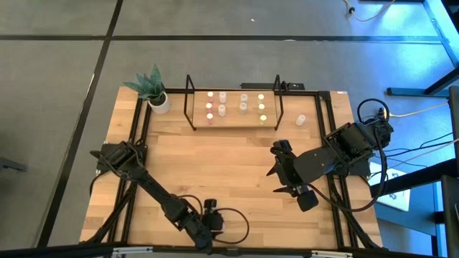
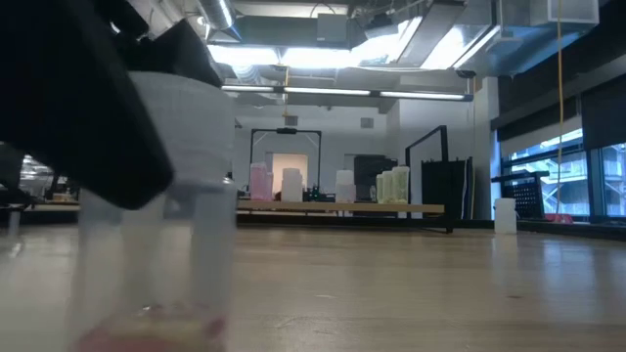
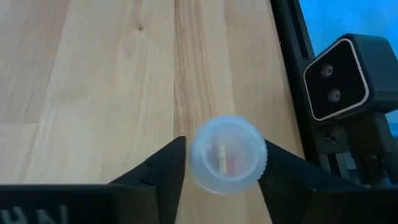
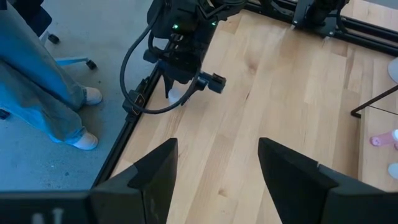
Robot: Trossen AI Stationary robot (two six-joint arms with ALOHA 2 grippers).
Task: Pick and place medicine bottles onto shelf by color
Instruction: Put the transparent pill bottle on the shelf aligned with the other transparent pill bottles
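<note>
My left gripper (image 1: 209,222) is at the table's near edge, right in front of the low camera (image 3: 339,81), shut on a small translucent bottle (image 3: 227,163). The low view shows that bottle (image 2: 161,215) large, with pink at its lower end. My right gripper (image 1: 278,179) hangs open and empty over the table's right half (image 4: 217,168). The shelf (image 1: 233,123) stands at the far middle. Several bottles stand on it in pink (image 1: 210,107), white (image 1: 244,102) and yellow-green (image 1: 262,107) groups. One loose bottle (image 1: 300,120) stands on the table to the right of the shelf. My left gripper pinches the bottle's round wall (image 3: 194,163) between its two fingers (image 3: 168,168), one on each side. The fingers come from above and point down. The bottle stands upright below them. I cannot tell whether its lower end (image 2: 147,332) rests on the table.
A white pot with a green plant (image 1: 158,99) stands left of the shelf. Black frame rails run along the table's left (image 1: 136,136) and right (image 1: 326,122) sides. A person's legs (image 4: 37,81) stand beside the table. Bare wood (image 1: 215,158) lies between shelf and grippers.
</note>
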